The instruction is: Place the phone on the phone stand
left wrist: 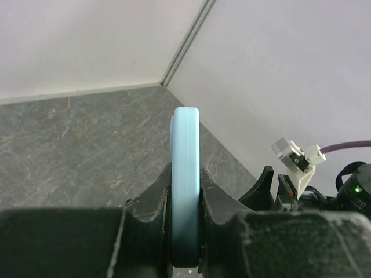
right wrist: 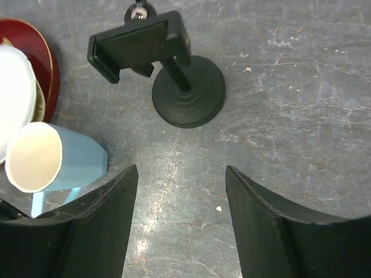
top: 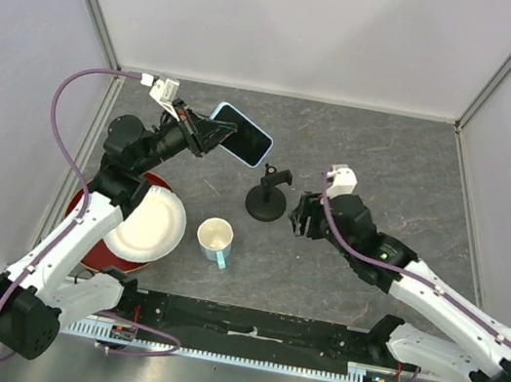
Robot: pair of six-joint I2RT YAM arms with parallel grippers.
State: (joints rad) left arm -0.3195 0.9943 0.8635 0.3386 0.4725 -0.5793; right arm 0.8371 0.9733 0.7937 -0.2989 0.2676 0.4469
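Top external: left jaws clamped on one end of phone [top: 242, 134], held above counter [top: 389, 165], left-rear of stand [top: 267, 198], apart from it. Long axis diagonal, free end pointing right. Right jaws wide apart, empty, just right of stand.

Bare table [top: 379, 163] lies open on the far side of the phone stand [top: 267, 196], and nothing stands between it and the raised phone [top: 242, 134]. The right gripper [top: 300, 217] (jaws spread) crowds the stand's right. The cup [top: 215, 238] sits near-left, with plates [top: 146, 221] further left.
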